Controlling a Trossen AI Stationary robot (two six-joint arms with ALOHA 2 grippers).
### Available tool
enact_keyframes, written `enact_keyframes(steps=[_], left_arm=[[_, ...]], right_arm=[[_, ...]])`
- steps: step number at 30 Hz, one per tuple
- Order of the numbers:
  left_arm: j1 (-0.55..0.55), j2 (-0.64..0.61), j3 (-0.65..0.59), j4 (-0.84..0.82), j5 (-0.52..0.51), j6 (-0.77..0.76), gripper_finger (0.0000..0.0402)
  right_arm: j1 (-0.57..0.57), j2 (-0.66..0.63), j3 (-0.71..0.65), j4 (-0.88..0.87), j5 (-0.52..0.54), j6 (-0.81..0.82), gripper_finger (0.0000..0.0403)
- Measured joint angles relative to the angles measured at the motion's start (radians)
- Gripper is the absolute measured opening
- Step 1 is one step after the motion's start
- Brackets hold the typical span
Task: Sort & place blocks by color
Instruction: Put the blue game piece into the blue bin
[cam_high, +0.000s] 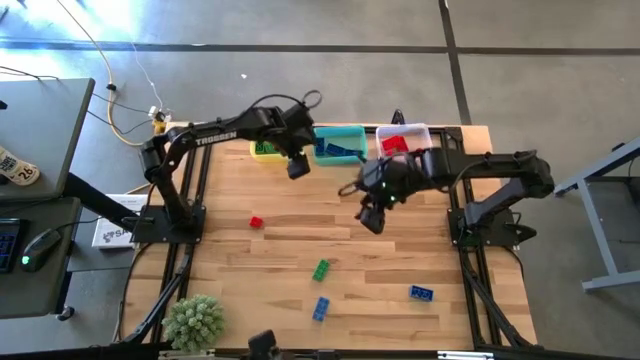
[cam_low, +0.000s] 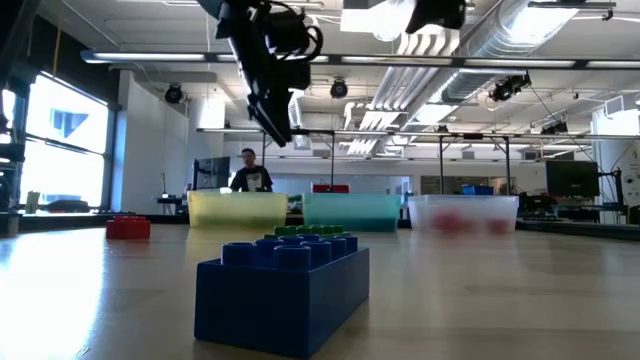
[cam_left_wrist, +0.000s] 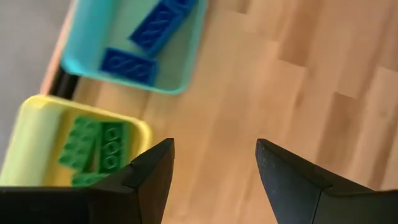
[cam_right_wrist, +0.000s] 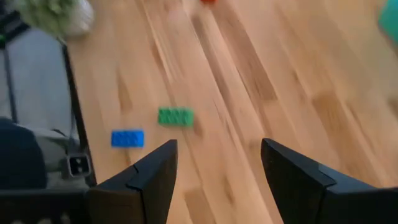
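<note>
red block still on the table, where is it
In the high view the loose red block lies on the table's left side, near the left arm's base, up-left of the green block.

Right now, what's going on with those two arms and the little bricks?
Left gripper open, empty, by yellow bin. Right gripper open, empty, mid-table. Four blocks loose: red, green, two blue. Nothing in the way.

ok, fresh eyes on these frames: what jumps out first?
Three bins at the table's far edge: yellow bin with green bricks, teal bin with blue, clear bin with red. Both claws hang open and empty above the wood, left claw by the bins, right claw mid-table. Four stray bricks lie nearer, including a red brick.
</note>
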Motion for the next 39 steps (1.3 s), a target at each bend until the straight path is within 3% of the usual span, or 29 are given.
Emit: enact_keyframes(steps=[8, 13, 22, 27, 39], left_arm=[[-0.108, 0.0, 0.0, -0.03, 0.0, 0.002, 0.0214], [-0.156, 0.0, 0.0, -0.029, 0.0, 0.002, 0.0214], [-0.205, 0.001, 0.0, -0.027, -0.001, 0.002, 0.0214], [-0.21, 0.001, 0.0, -0.027, -0.003, 0.002, 0.0214], [-0.21, 0.001, 0.0, -0.026, -0.004, -0.054, 0.0214]], right_arm=[[0.132, 0.012, 0.0, -0.206, 0.123, 0.191, 0.0218], [0.214, 0.026, 0.0, -0.287, 0.145, 0.302, 0.0218], [0.352, 0.064, -0.001, -0.398, 0.109, 0.434, 0.0218], [0.415, 0.078, -0.002, -0.439, 0.043, 0.44, 0.0218], [0.568, 0.086, -0.002, -0.445, 0.009, 0.473, 0.0218]])
